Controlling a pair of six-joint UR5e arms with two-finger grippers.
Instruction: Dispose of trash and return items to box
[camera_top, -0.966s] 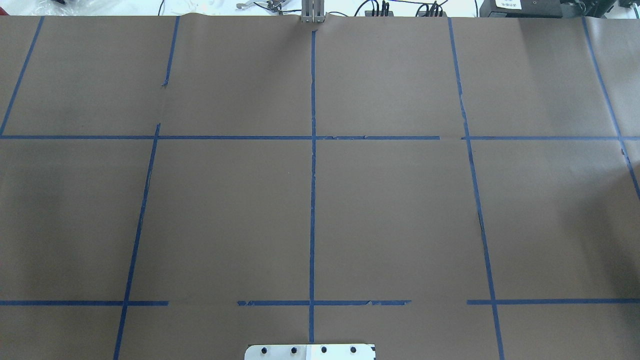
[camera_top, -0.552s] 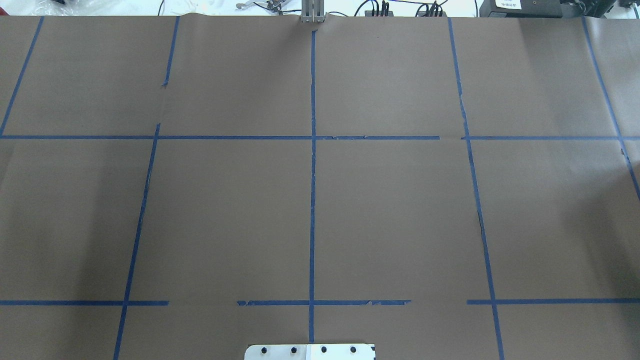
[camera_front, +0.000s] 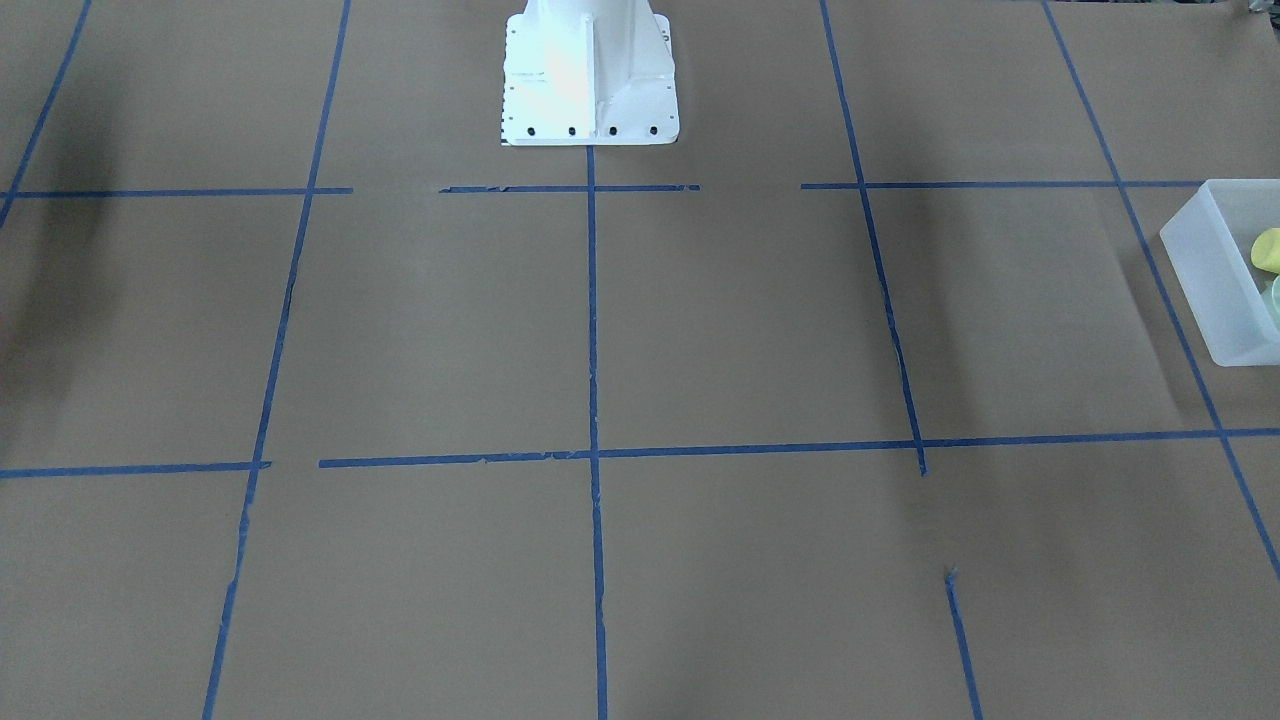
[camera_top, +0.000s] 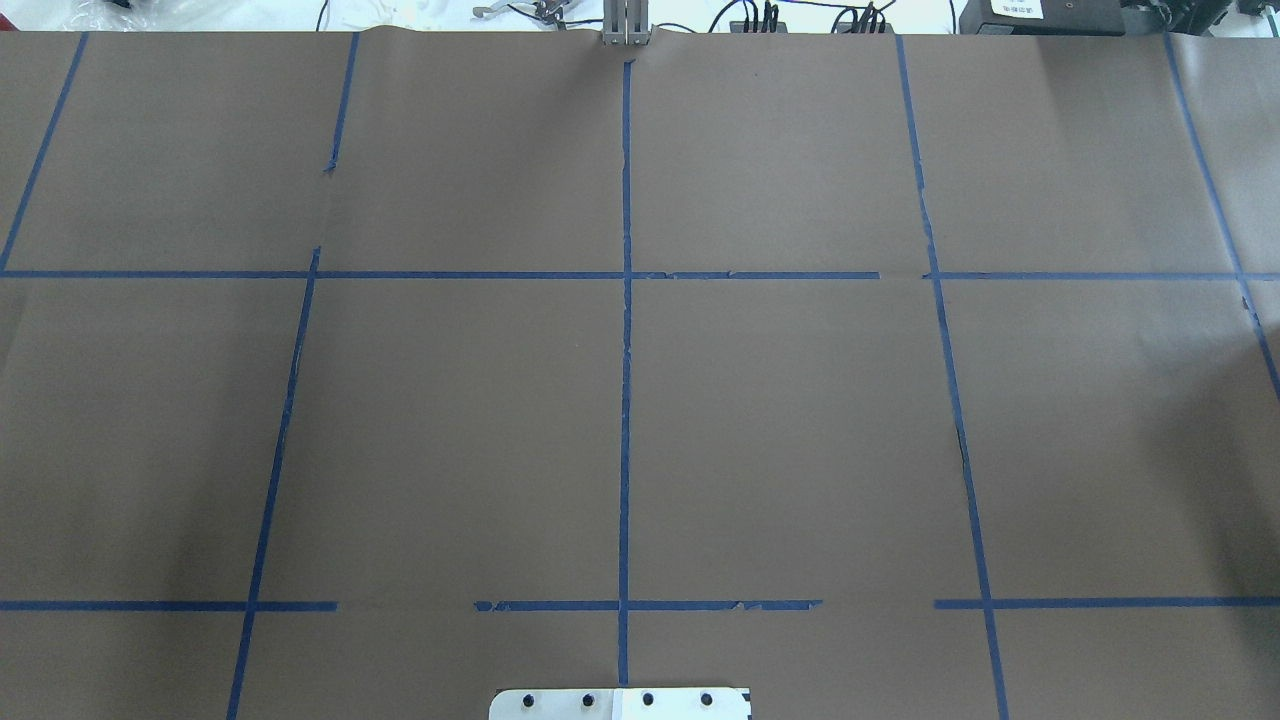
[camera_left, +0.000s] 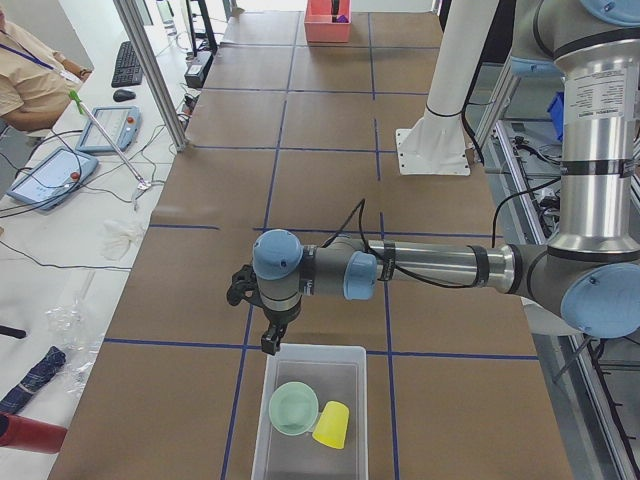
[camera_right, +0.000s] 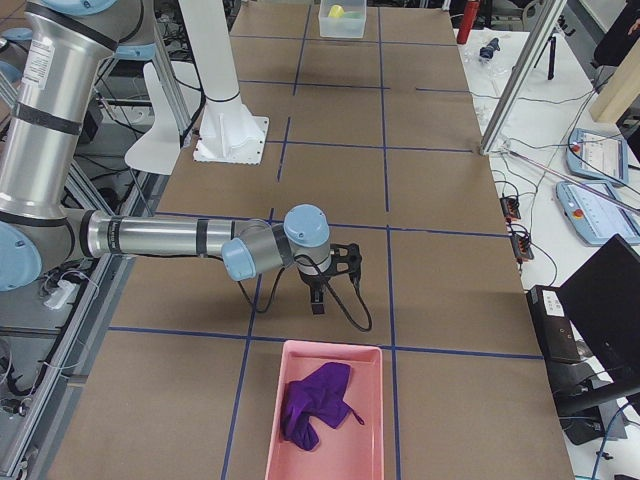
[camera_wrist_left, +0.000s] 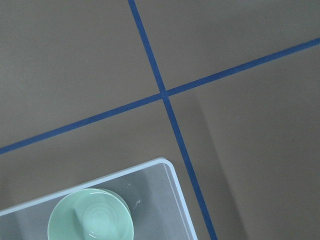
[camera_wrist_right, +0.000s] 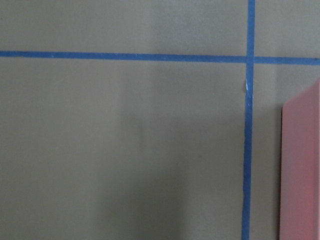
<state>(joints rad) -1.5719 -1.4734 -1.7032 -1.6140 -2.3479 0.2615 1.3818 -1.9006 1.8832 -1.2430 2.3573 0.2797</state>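
Exterior left view shows a pale mint-green bowl and small yellow plastic cup together inside the translucent frosted-white rectangular bin, left fingers just beside its rim, with both arms' fingers spread wide open.

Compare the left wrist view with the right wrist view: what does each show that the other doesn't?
Only the left wrist view shows a corner of the translucent box, with the mint-green bowl sitting inside it near that corner. Only the right wrist view shows the edge of a pink tray, cut off at the picture's right side. Both share the brown paper tabletop and a crossing of blue tape lines.
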